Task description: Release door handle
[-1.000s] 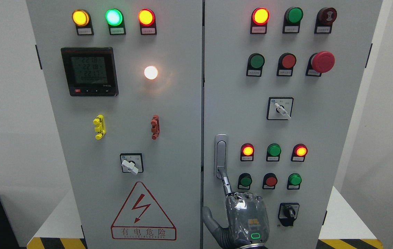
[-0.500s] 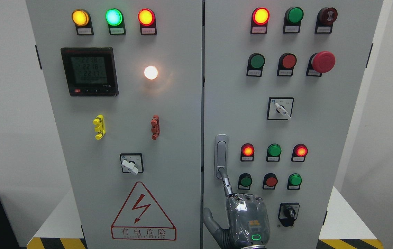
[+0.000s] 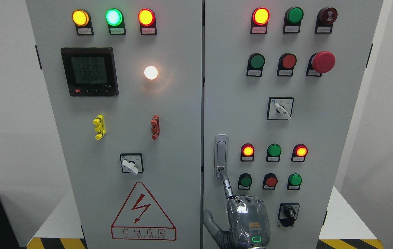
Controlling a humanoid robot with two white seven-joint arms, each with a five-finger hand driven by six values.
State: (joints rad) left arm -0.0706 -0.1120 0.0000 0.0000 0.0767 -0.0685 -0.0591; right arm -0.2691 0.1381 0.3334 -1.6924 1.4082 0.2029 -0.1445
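The grey electrical cabinet's left door point(image 3: 120, 103) carries three lit indicator lamps point(image 3: 113, 17) along its top, yellow, green and orange-red. Below them sits a black digital meter point(image 3: 89, 71), with a glowing white lamp point(image 3: 151, 72) to its right. Lower down are a yellow clip point(image 3: 99, 127) and a red clip point(image 3: 155, 127), then a white-levered selector switch point(image 3: 131, 163) above a red triangular warning sign point(image 3: 143, 212).

Just right of the seam between the doors, the door handle point(image 3: 221, 152) stands upright and flat in its recess on the right door point(image 3: 321, 138), at about mid-height. The right hand point(image 3: 246, 219) rises from the bottom edge below it, its back to the camera. Its index finger point(image 3: 227, 185) stretches up so that the tip meets the handle's lower end. The other fingers are folded together, the thumb point(image 3: 212, 223) juts out to the left, and nothing is clasped.

Further right are rows of red and green lamps and push buttons, a red emergency stop button point(image 3: 322, 61), a second selector switch point(image 3: 280, 108) and a black rotary switch point(image 3: 289, 212).
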